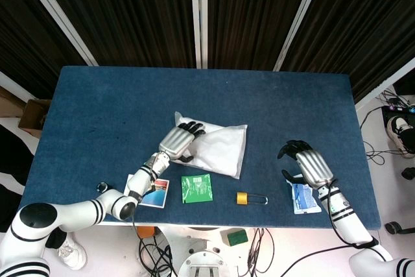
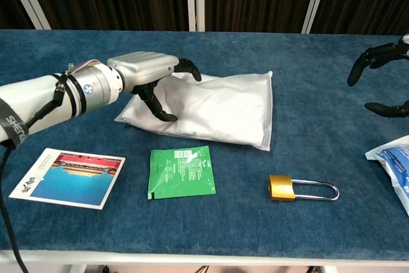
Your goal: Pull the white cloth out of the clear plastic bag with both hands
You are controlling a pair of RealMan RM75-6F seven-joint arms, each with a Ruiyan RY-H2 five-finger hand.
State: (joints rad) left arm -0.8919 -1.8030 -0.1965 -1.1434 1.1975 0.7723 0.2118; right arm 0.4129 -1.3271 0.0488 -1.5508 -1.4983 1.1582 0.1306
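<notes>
The clear plastic bag (image 1: 220, 148) with the white cloth inside lies flat in the middle of the blue table (image 1: 110, 102); in the chest view the bag (image 2: 223, 110) looks puffy and sealed. My left hand (image 1: 179, 139) arches over the bag's left end, fingers spread. In the chest view the left hand (image 2: 148, 71) has its fingertips down on the plastic without gripping a fold. My right hand (image 1: 307, 163) hovers over the table well right of the bag, fingers apart and curled, holding nothing. The chest view shows only the right hand's dark fingers (image 2: 377, 55) at the right edge.
A green sachet (image 2: 181, 171) and a brass padlock (image 2: 300, 188) lie in front of the bag. A postcard (image 2: 67, 177) lies at the front left, under my left forearm in the head view. A blue-and-white packet (image 1: 303, 198) lies just in front of my right hand.
</notes>
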